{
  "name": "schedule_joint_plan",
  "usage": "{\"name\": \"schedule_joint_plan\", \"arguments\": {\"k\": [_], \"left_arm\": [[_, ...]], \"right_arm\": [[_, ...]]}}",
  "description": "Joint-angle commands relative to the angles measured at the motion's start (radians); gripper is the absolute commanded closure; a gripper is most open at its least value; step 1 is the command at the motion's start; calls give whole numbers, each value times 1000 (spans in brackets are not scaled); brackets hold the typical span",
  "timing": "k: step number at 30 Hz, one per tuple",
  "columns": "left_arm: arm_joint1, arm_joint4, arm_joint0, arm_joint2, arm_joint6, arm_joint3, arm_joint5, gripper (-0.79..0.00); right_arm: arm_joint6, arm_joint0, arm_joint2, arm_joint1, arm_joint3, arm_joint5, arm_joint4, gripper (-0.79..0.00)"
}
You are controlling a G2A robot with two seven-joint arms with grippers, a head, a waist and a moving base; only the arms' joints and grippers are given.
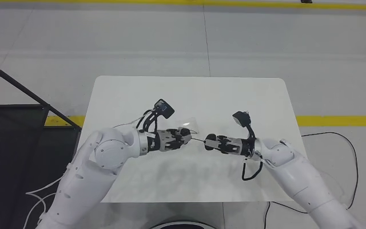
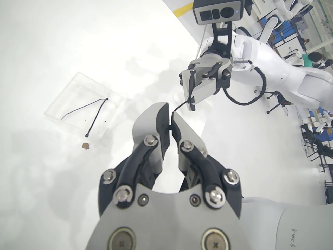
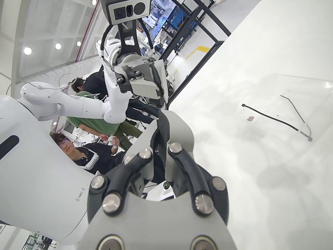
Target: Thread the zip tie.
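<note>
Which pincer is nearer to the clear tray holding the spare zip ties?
Left. The left pincer sits close beside the clear tray; the right pincer faces it from the side away from the tray. Both grip one zip tie.

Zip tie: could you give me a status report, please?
Left gripper, right gripper both shut on zip tie, held between them above table. Two spare ties at clear tray.

A short black stretch of the zip tie shows between the left gripper and the right gripper, with both its ends buried between their closed pads. The brown speck just beside the clear tray is too small to identify. The tray's side away from the speck is cut off by the edge of the right wrist view.
</note>
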Motion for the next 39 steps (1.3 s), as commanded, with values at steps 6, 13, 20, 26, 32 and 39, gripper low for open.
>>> {"name": "schedule_joint_plan", "arguments": {"k": [6,13,20,26,32,39], "left_arm": [[-2,-60,55,-32,171,-15,7,-785],[-8,-56,109,-12,302,-29,-21,-785],[-8,-56,109,-12,302,-29,-21,-785],[-8,-56,109,-12,302,-29,-21,-785],[-27,-128,157,14,580,1,-140,-785],[-53,-108,151,75,797,87,-252,-785]], "right_arm": [[-79,-53,51,6,-30,-54,54,0],[-172,-129,127,3,-95,-54,44,0],[-172,-129,127,3,-95,-54,44,0],[-262,-143,152,-1,-106,-16,-4,0],[-562,-195,182,-28,-171,100,-245,0],[-724,-236,183,-53,-219,158,-365,0]]}}
